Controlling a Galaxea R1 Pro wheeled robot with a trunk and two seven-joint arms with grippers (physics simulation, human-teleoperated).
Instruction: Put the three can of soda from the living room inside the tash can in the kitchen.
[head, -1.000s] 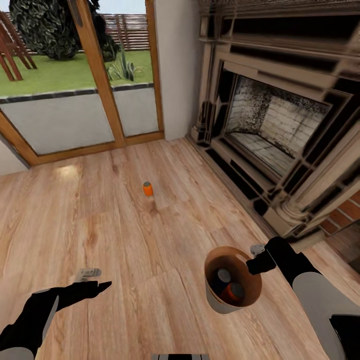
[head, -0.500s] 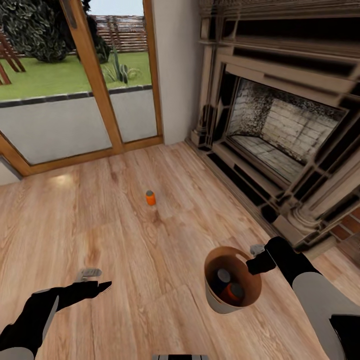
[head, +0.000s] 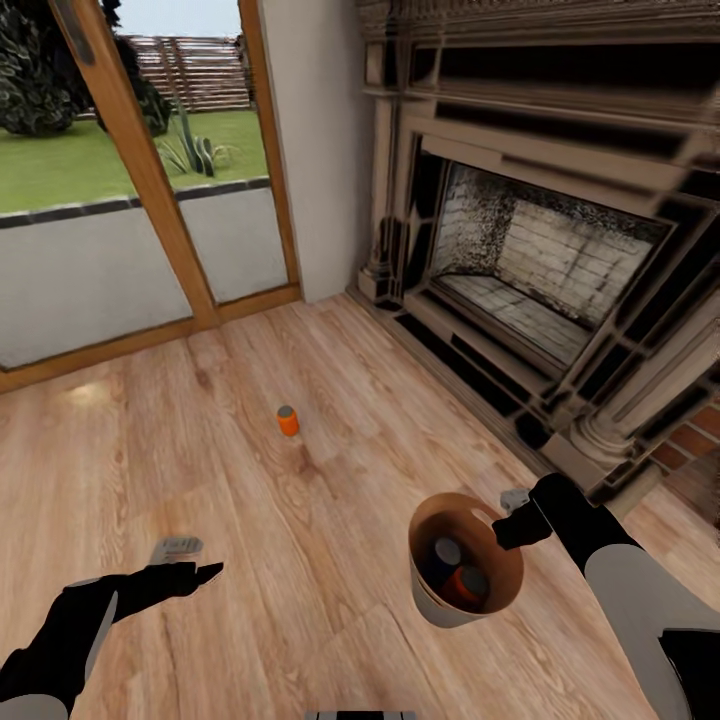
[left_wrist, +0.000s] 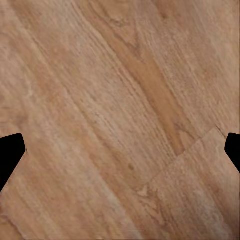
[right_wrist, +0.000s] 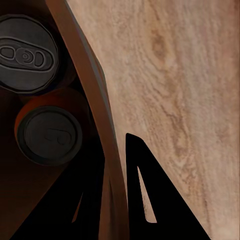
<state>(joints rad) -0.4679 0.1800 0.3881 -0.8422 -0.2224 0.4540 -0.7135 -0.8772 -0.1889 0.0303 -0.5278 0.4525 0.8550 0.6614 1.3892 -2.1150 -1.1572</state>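
Note:
One orange can of soda (head: 288, 421) stands upright on the wood floor, well ahead of both arms. My right gripper (head: 514, 526) is shut on the rim of the tash can (head: 432, 604), a pale grey bucket with a brown inside, held above the floor. In it sit a dark blue can (head: 445, 553) and a second orange can (head: 468, 586). The right wrist view has the rim (right_wrist: 85, 65) running between my fingers (right_wrist: 150, 200), with both can tops (right_wrist: 25, 52) (right_wrist: 47, 132) beside it. My left gripper (head: 190, 562) hangs open over bare floor, its fingertips (left_wrist: 10, 152) wide apart.
A fireplace (head: 540, 270) with a dark stepped surround runs along the right, its hearth edge close to my right arm. Wood-framed glass doors (head: 130, 200) close off the far left. Open wood floor (head: 250, 520) lies between me and the standing can.
The whole picture has shifted, so the camera has moved: the standing can now sits lower in the picture, the doors further left. Both arms and the bucket keep their places.

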